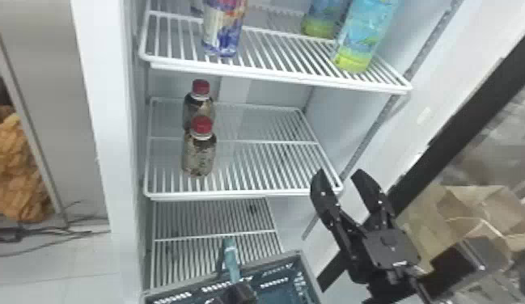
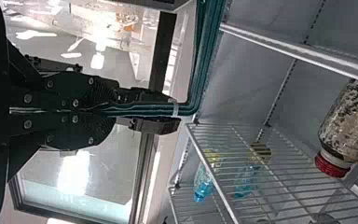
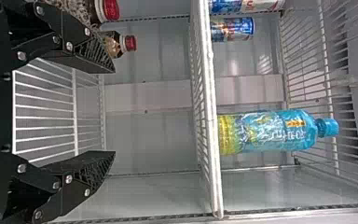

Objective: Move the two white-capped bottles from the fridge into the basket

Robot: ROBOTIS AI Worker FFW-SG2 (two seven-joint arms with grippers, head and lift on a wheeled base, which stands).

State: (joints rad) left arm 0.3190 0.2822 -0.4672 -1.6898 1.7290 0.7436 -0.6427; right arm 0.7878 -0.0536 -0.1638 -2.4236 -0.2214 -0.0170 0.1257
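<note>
Near the shelf, right hand spread; left hand, its wrist view suggests, pinching the basket.

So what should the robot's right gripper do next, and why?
I'd probably draw the right gripper back a little, so the robot can look for white caps before grabbing. Its fingers are open with nothing between them, and the caps I can see don't match: the two small bottles on the middle shelf have red ones, and the tall bottle has a blue one.
</note>
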